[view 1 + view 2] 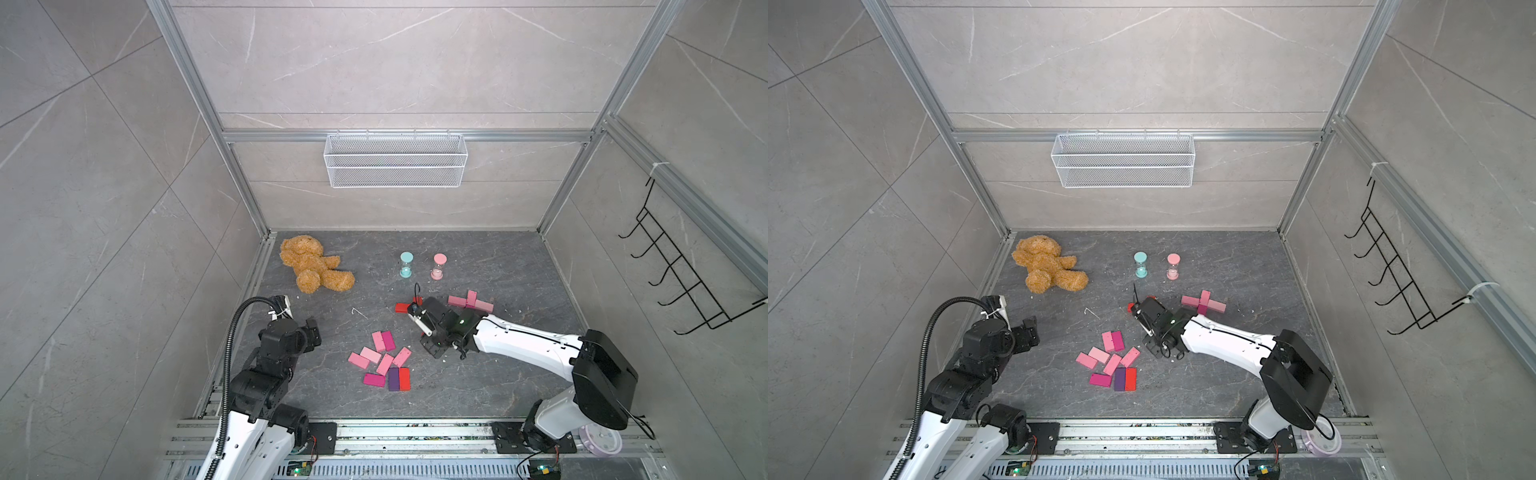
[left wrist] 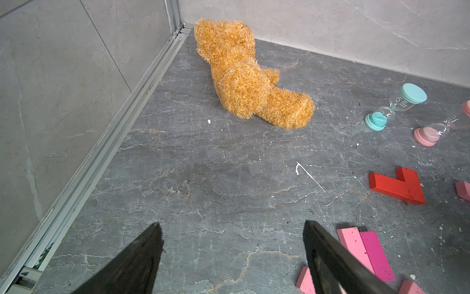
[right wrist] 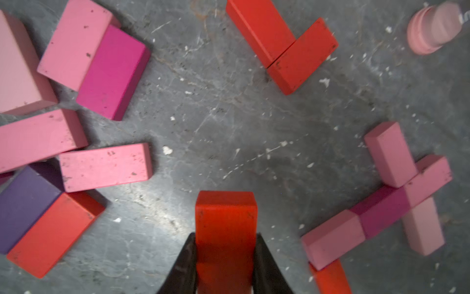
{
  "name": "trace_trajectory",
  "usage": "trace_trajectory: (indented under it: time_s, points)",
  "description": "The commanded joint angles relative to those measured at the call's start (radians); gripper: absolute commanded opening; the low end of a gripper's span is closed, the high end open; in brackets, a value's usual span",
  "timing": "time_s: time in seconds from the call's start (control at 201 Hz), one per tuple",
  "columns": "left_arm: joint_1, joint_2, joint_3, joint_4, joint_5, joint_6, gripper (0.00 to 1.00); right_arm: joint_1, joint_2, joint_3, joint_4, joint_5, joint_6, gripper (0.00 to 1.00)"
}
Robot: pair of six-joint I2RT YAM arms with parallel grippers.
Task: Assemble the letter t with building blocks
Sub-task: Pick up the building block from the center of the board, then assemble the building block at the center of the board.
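Observation:
My right gripper is shut on a red building block that stands out past its fingers, above the dark floor. Behind it, two red blocks lie in an L. A cross of pink and magenta blocks lies to one side, with another red block beside it. A loose heap of pink, magenta, purple and red blocks lies mid-floor. In both top views the right gripper hangs in front of the red L. My left gripper is open and holds nothing.
A tan teddy bear lies at the back left. A teal hourglass timer and a pink hourglass timer stand behind the blocks. A wire basket hangs on the back wall and a black hook rack on the right wall.

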Motion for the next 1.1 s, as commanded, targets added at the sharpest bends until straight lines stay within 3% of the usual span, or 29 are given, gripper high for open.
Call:
trace_trajectory:
  time_s: [0.0,0.139,0.373,0.572,0.752,1.1]
  points:
    - [-0.005,-0.010,0.020,0.019,-0.006,0.012,0.89,-0.087,0.006,0.080,-0.030,-0.093,-0.265,0.00]
    - [-0.004,-0.015,0.018,0.024,-0.006,0.016,0.89,-0.199,0.067,0.208,-0.091,-0.233,-0.441,0.00]
    - [-0.004,-0.025,0.016,0.024,-0.011,0.019,0.88,-0.247,0.226,0.379,-0.220,-0.231,-0.659,0.00]
    - [-0.005,-0.029,0.012,0.028,-0.016,0.022,0.88,-0.280,0.339,0.483,-0.263,-0.224,-0.704,0.00]
    - [-0.004,-0.031,0.012,0.031,-0.015,0.023,0.88,-0.280,0.431,0.516,-0.295,-0.125,-0.739,0.00]
    - [-0.004,-0.031,0.012,0.030,-0.019,0.023,0.88,-0.280,0.526,0.555,-0.318,-0.129,-0.744,0.00]
